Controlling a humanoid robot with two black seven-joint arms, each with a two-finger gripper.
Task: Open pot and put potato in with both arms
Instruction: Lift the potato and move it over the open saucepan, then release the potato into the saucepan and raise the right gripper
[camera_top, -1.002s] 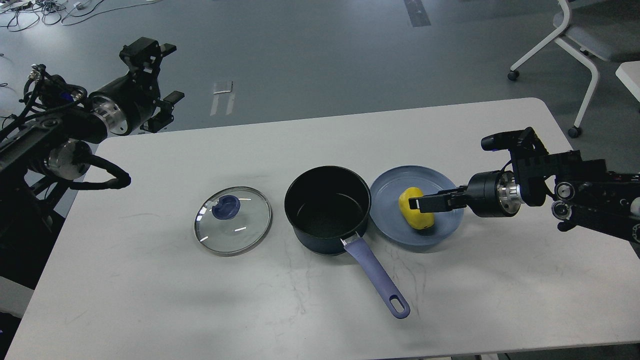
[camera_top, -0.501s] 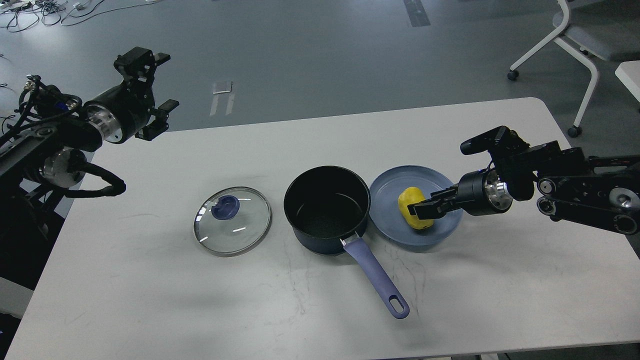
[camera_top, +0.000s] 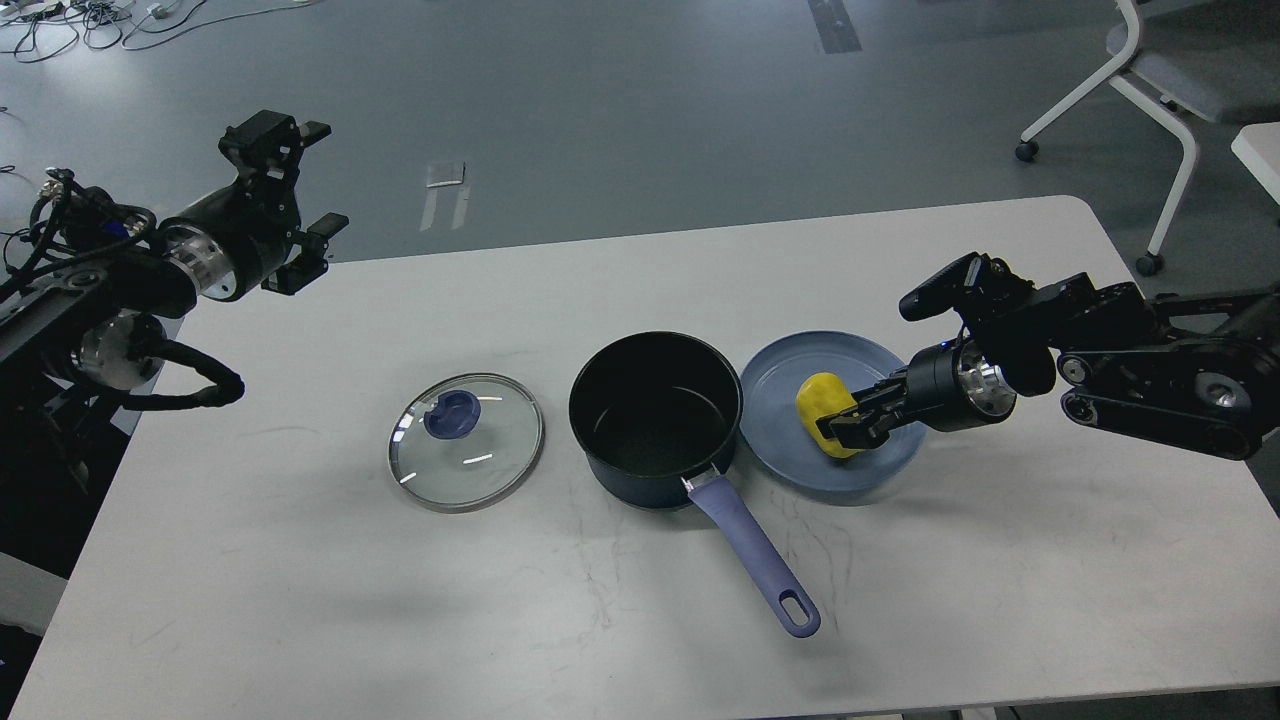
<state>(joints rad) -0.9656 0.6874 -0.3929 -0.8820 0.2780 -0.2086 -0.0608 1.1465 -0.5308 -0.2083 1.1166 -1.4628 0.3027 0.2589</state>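
The dark blue pot (camera_top: 655, 415) stands open mid-table, its purple handle (camera_top: 752, 555) pointing toward me. Its glass lid (camera_top: 466, 443) with a blue knob lies flat on the table to the pot's left. The yellow potato (camera_top: 822, 405) lies on a blue plate (camera_top: 800, 365) just right of the pot. My right gripper (camera_top: 843, 424) is low over the plate, its fingers apart on either side of the potato's right end. My left gripper (camera_top: 315, 178) is open and empty, held in the air beyond the table's far left corner.
The white table (camera_top: 300, 600) ends close behind my left gripper. A white wheeled chair (camera_top: 1150, 90) stands on the floor at the far right. Cables lie on the floor at the far left.
My right gripper has tilted down and moved left, bringing its fingers around the potato's right end. My left gripper has barely moved. Pot, lid and plate have not moved.
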